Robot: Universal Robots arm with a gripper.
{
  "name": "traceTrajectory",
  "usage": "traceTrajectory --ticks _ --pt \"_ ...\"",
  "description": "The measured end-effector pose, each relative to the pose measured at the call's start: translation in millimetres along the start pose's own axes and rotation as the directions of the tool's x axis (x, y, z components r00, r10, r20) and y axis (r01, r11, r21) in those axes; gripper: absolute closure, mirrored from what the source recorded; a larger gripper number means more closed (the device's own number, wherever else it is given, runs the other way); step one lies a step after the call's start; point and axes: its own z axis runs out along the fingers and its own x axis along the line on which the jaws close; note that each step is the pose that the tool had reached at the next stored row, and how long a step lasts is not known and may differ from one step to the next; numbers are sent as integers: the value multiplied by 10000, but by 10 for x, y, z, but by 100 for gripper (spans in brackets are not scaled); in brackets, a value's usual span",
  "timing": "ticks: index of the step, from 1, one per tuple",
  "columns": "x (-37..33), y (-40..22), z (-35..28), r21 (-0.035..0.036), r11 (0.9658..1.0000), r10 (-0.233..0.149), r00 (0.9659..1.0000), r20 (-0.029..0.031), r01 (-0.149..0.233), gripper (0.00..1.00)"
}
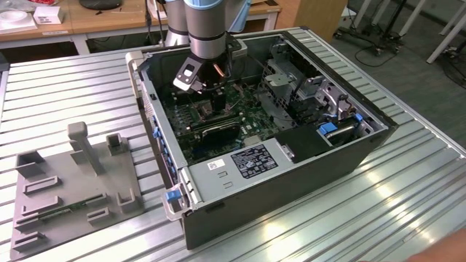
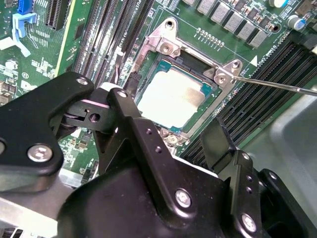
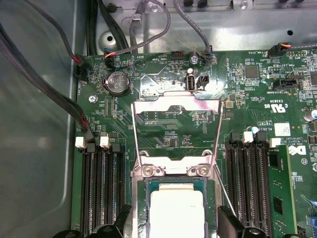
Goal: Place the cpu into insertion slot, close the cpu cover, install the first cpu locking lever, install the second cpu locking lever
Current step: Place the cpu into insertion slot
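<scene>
The cpu (image 2: 171,96) lies in the slot (image 2: 163,47), the cover (image 3: 176,103) upright, a lever (image 2: 277,87) unlatched; the claw (image 2: 168,115) straddles the slot, spread and empty.

1. In the first wrist view the cpu (image 3: 177,213) and the insertion slot (image 3: 140,208) run off the picture's edge; their nearer parts are cut away.
2. The fingertips (image 3: 228,223) of the gripper (image 3: 176,220) poke in at that edge, everything behind them cropped.
3. In the second wrist view the gripper's black body covers one corner of the cpu and the slot's rim beside it.
4. A locking lever (image 2: 277,86) runs out of that view, its far end unseen.
5. In the exterior view the arm (image 1: 206,22) is cut off above, and the slot under the gripper is too small to tell apart.
6. A blurred pale shape (image 1: 446,248) sits cropped in that view's corner; unidentifiable.
</scene>
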Motion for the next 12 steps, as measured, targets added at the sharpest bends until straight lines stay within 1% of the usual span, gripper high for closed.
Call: traceTrajectory --ticks 8,10,11,12 --pt "0 0 -2 1 10000 0 10000 1 0 23" --pt "-2 0 -4 3 10000 0 10000 9 0 24" --pt "-1 0 -4 2 10000 0 10000 5 0 31" --pt "-1 0 -3 3 10000 0 10000 4 0 31"
